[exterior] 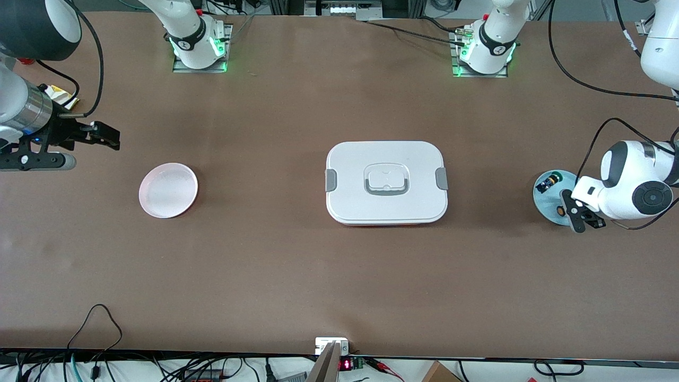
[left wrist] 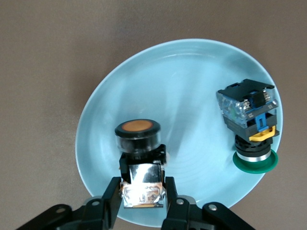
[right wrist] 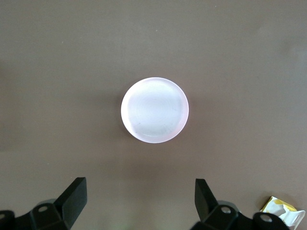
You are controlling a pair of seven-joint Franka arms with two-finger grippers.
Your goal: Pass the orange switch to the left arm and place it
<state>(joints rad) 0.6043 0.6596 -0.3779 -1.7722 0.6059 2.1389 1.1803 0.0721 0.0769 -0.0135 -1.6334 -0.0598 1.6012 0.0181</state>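
Observation:
The orange switch point(exterior: 560, 211) point(left wrist: 139, 139) lies on its side on a light blue plate point(exterior: 546, 204) point(left wrist: 182, 86) at the left arm's end of the table. My left gripper point(exterior: 577, 213) point(left wrist: 143, 199) is low over that plate, its two fingers pressed close against either side of the switch's shiny body. The white box point(exterior: 386, 182) sits shut in the middle of the table. My right gripper point(exterior: 106, 137) point(right wrist: 141, 199) waits wide open, with nothing in it, in the air near an empty pink plate point(exterior: 168, 190) point(right wrist: 154, 109).
A black switch with a green cap point(exterior: 549, 182) point(left wrist: 249, 129) lies on the same blue plate, beside the orange one. A yellow wrapper point(exterior: 61, 95) point(right wrist: 283, 211) lies near the right arm's end of the table.

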